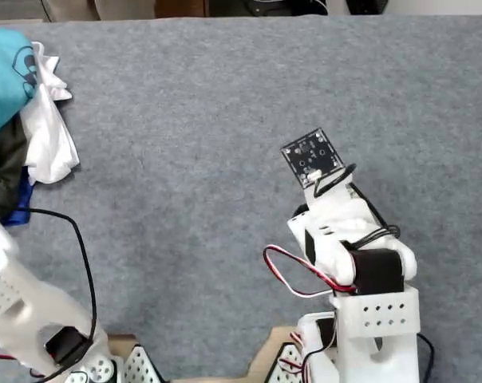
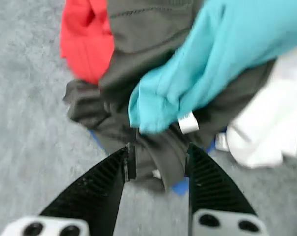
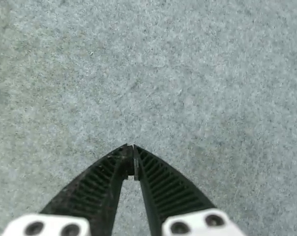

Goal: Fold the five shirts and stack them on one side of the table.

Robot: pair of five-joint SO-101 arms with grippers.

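Observation:
Crumpled shirts lie heaped at the table's left edge: a teal shirt (image 1: 3,76), a white shirt (image 1: 49,136), a black shirt (image 1: 5,171) and a bit of a blue shirt (image 1: 17,209). Up close the pile shows a red shirt (image 2: 84,39), the black shirt (image 2: 138,44), the teal shirt (image 2: 222,54) and the white shirt (image 2: 271,123). My left gripper (image 2: 158,160) is open, its fingers still above the black shirt. My right gripper (image 3: 133,160) is shut on nothing, low over bare grey felt.
Grey felt (image 1: 225,104) covers the whole table. The right arm (image 1: 345,239) sits folded near the front edge, right of centre. The left arm (image 1: 17,303) rises from the front left corner, with a black cable (image 1: 81,247) looping beside it.

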